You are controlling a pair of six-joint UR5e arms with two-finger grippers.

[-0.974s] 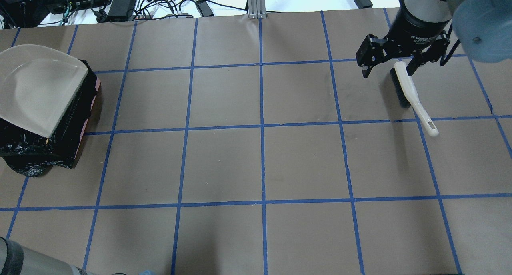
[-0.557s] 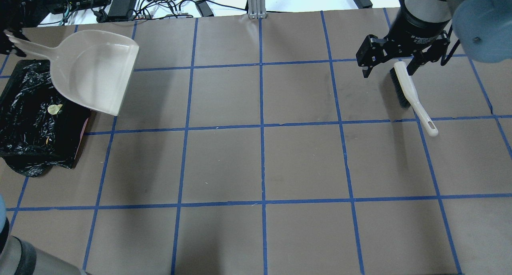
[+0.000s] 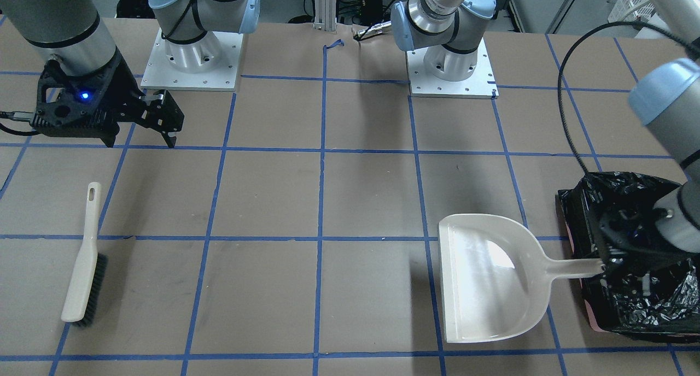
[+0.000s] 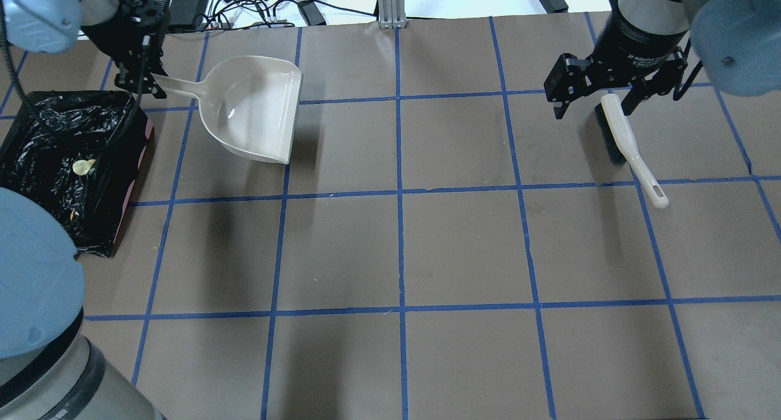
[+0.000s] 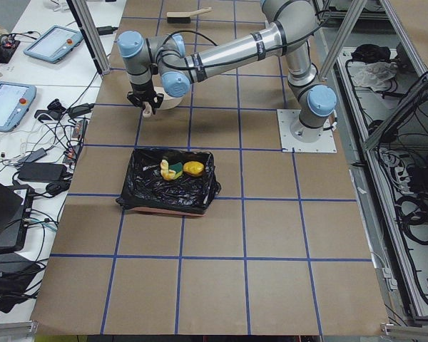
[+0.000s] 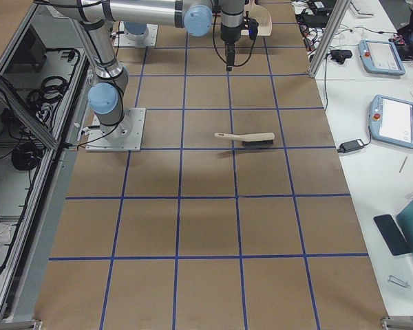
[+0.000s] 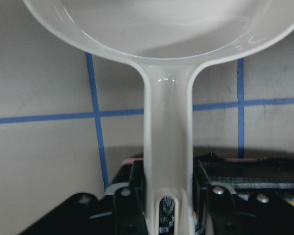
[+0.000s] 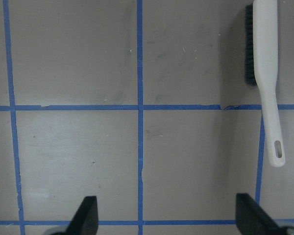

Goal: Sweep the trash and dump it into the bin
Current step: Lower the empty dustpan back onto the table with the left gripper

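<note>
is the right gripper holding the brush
No, the brush lies on the table, clear of the open right gripper.

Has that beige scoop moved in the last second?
Yes. In the overhead view the dustpan has swung rightward, from covering the bin to clear of it.

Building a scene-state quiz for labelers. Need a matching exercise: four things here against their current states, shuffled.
Things:
1. dustpan
2. brush
3. bin
4. right gripper

States:
A. open, empty, above the table
B. holds the trash
C. lying on the table, ungripped
D. gripped by its handle in the left gripper

Pairs: 1-D; 2-C; 3-B; 4-A
</note>
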